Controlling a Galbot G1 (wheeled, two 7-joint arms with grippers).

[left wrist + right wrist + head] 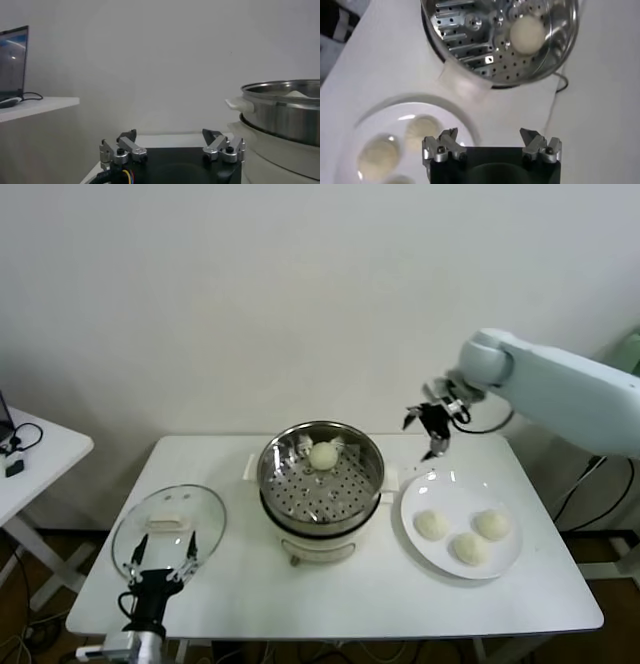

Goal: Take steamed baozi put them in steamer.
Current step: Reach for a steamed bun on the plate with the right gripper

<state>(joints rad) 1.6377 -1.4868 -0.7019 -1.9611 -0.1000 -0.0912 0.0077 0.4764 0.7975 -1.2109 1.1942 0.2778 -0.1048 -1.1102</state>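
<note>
From the head view, the large round shiny stainless-steel steamer [321, 474] sits mid-desk on its white cooker base, with one smooth creamy-white steamed baozi [323, 454] resting on the perforated floor toward the far wall. Three more baozi [432, 524] lie on the flat white plate [420, 484] just right of the pot. The right gripper [436, 430] hangs in the air above the plate's far edge, jaws spread wide and empty. The left gripper [156, 570] is parked low at the desk's near left corner, over the round glass lid [165, 527] with its white knob.

The left wrist view shows that arm's jaws wide apart with nothing between them, the steamer [287, 112] rim off to one side.

In the right wrist view the empty jaws open over the plate [385, 107], with buns [420, 134] beneath and the steamer [470, 35] beyond.

The risk from here: the buns sit close together, so a descent slightly off-centre could nudge a neighbour or pinch two; squeezing hard would dent the soft dough, and a low carry could clip the pot rim.
</note>
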